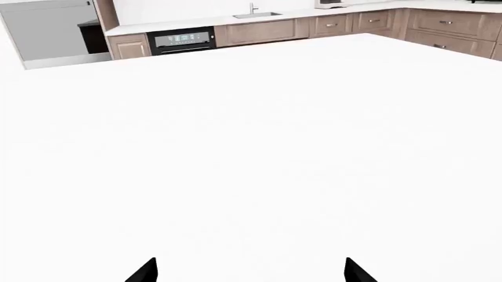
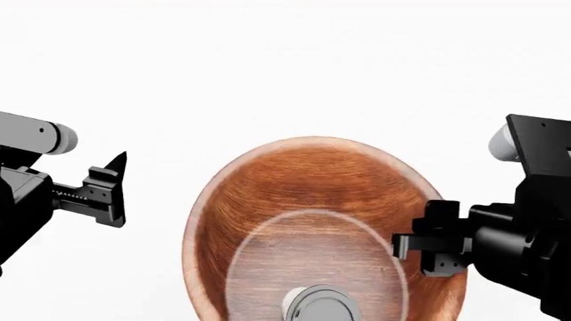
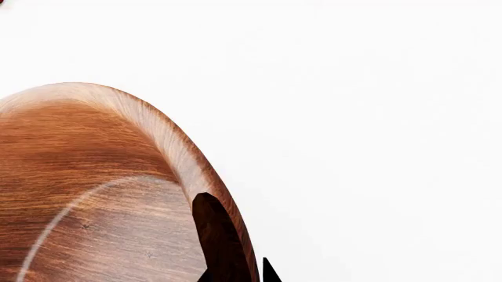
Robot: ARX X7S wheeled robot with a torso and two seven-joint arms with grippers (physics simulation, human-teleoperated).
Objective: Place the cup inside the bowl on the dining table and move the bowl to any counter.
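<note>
Head view: the right gripper (image 2: 426, 246) is seen at the right rim of the bowl (image 2: 303, 200), its dark fingers nearly closed across the wooden wall. In the right wrist view one finger (image 3: 220, 247) is found inside the bowl against the inner wall and the tip of the other just outside the rim, so the rim is pinched between them. The left gripper (image 2: 114, 190) is held off to the bowl's left, apart from it, above the bare white dining table (image 2: 285, 67). In the left wrist view its two fingertips (image 1: 145, 273) are shown spread wide with only tabletop between them, and nothing is gripped.

The bowl is set on the dining table between the two arms, and its paler inner ring is visible on the base. The cup (image 2: 321, 304) is seen lying on its side inside the bowl on that ring, at the near side, with its grey lid facing the camera; its lower part is cut off by the picture's edge.

Beyond the table's far edge, in the left wrist view, the counter (image 1: 259, 20) with its sink (image 1: 257, 14) and faucet is seen above wooden cabinets (image 1: 345, 26), with a black oven (image 1: 182, 41) beside them.
</note>
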